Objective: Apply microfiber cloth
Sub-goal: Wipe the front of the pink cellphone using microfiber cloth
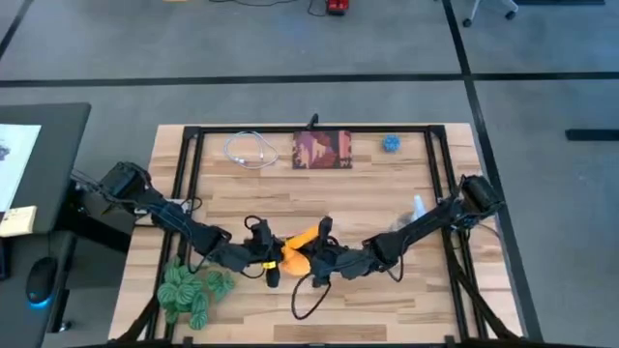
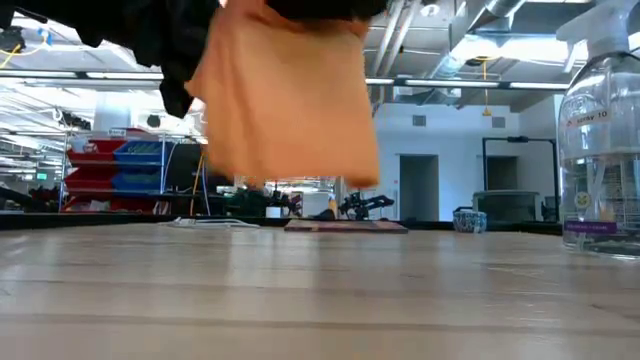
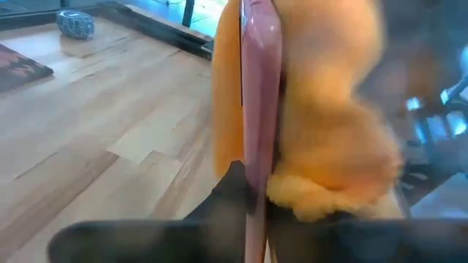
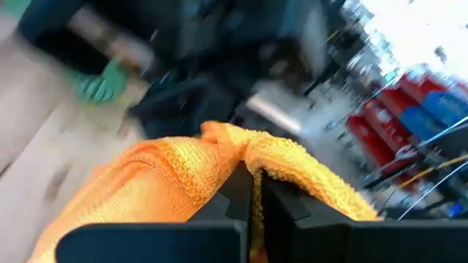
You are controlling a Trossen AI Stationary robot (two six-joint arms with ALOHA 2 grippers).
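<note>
Microfiber cloth [image 4: 183, 183] is pinched by right gripper [image 4: 252, 190], pressed flat against the upright phone [image 3: 259, 88]. Phone is clamped edge-on by left gripper [image 3: 245, 193], directly facing the right.

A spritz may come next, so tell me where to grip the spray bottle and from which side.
Grip the spray bottle around its clear round body, below the trigger head, coming in level from the side. It stands upright, so a sideways pinch should keep it steady; the head looks too irregular. The right end effector is nearest but holds the microfiber cloth.
</note>
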